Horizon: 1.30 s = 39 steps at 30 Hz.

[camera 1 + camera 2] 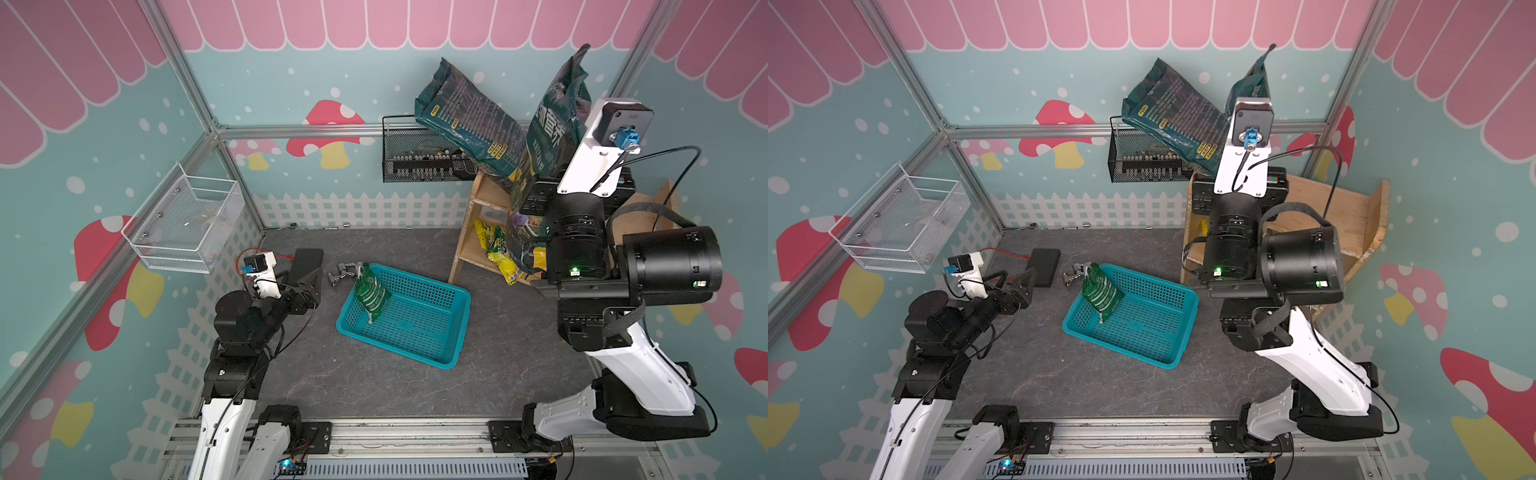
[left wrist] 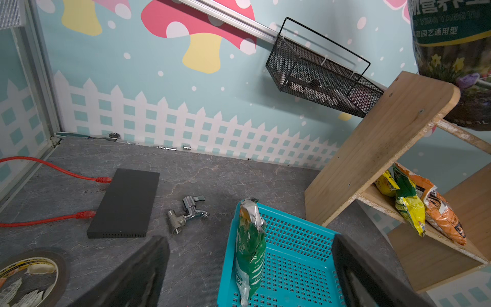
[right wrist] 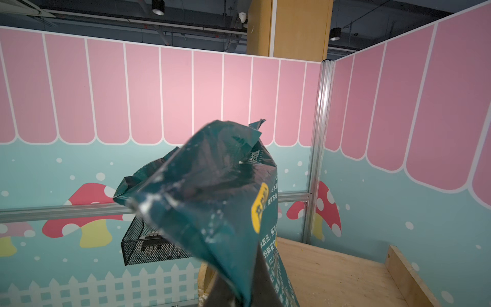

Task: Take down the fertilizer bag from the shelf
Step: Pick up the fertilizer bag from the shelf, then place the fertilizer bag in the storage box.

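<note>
Left gripper [image 1: 311,272]: parked low by the teal basket [image 1: 459,336], fingers spread, nothing held.
Shelf [image 1: 467,245]: its front edge may be caught by the bag's sagging bottom; the yellow pouches [image 1: 494,245] could be dragged out.
Right gripper [image 1: 534,197]: jaws in view, clamped on the fertilizer bag [image 1: 555,137], held up at the top tier (heavy, slack load); a slip is risked.
Second dark bag [image 1: 469,120]: leaned alongside; toppled if brushed.

Both top views look steeply down from the near edge, sharing the whole table [image 1: 374,386]. Left wrist view sits low, facing the far shelf [image 2: 382,148]. Right wrist view, high, faces the far wall [image 3: 106,172], bag [image 3: 212,199] close.
</note>
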Motion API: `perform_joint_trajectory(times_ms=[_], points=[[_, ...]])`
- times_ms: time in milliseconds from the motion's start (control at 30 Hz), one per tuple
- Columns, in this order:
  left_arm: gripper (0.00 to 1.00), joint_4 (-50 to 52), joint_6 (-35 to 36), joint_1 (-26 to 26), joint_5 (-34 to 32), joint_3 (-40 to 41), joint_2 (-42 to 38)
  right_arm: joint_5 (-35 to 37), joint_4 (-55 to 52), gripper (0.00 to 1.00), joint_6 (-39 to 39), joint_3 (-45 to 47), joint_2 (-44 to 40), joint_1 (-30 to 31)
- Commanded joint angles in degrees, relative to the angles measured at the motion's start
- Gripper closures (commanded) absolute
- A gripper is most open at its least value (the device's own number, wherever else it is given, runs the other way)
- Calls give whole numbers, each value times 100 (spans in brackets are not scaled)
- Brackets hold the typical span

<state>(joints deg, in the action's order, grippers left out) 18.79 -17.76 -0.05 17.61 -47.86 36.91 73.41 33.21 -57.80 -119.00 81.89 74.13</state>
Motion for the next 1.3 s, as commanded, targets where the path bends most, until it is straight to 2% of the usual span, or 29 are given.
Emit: perform_joint_trajectory(times_ms=[0, 167, 333, 567, 800, 1100, 1267], points=[[1, -67, 29, 40, 68, 48, -50, -687, 1300, 100, -908, -157, 233, 392], [1, -68, 27, 38, 71, 55, -58, -698, 1417, 100, -811, -140, 607, 702], [1, -67, 27, 35, 81, 55, -60, -679, 1296, 100, -358, 90, 927, 717], [1, -68, 22, 40, 90, 58, -54, -1091, 144, 100, 1662, 921, 926, 675], [1, -69, 20, 37, 84, 68, -68, -1657, -1897, 100, 4244, 1155, 1074, -48], [1, -60, 18, 35, 85, 70, -86, -1909, -1917, 100, 5394, 2485, 814, -595], [1, -68, 20, 40, 79, 69, -89, -1897, -1370, 100, 5507, 3269, 732, -644]])
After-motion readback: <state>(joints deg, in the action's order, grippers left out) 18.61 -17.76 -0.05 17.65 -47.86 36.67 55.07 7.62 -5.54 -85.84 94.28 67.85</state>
